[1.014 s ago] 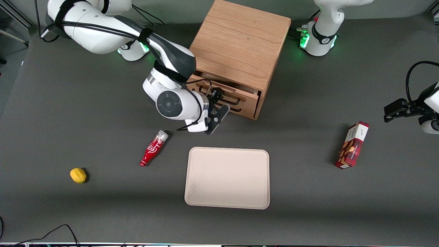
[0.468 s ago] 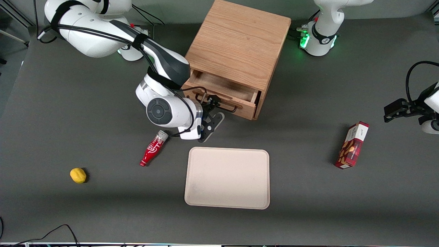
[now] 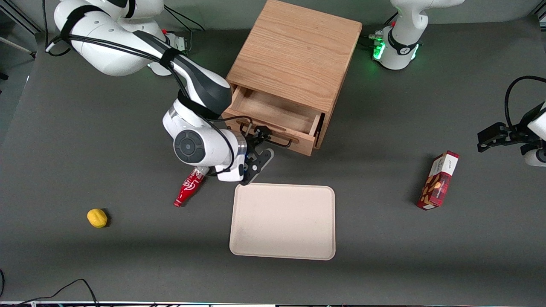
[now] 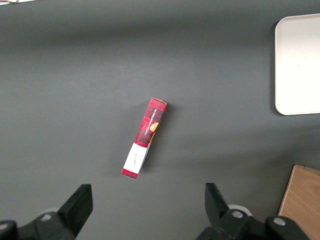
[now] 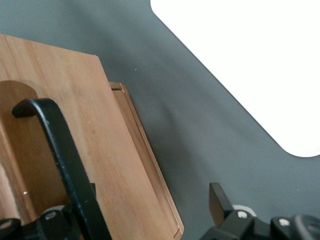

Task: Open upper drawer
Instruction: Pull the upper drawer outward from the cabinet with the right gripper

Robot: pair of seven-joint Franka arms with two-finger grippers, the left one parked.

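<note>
The upper drawer point(image 3: 277, 111) of the oak cabinet point(image 3: 296, 51) stands partly pulled out, and its bare wooden inside shows. Its thin black handle point(image 3: 282, 140) runs along the drawer front. My right gripper point(image 3: 259, 137) is at the handle's end nearest the working arm. In the right wrist view the handle point(image 5: 60, 145) passes close by one finger point(image 5: 84, 202), while the other finger point(image 5: 218, 199) stands well apart over the grey table. The drawer front point(image 5: 115, 165) lies between the two, so the gripper point(image 5: 150, 200) is open. The wide fingers do not clamp the bar.
A cream tray point(image 3: 282, 221) lies just nearer the front camera than the gripper. A red bottle point(image 3: 190, 187) lies beside the wrist, partly under it. A yellow lemon point(image 3: 97, 218) sits toward the working arm's end. A red snack box point(image 3: 438, 180) is toward the parked arm's end.
The upper drawer has slid farther out of the cabinet toward the front camera. My gripper and wrist moved the same way with the handle, now overlapping the bottle's cap.
</note>
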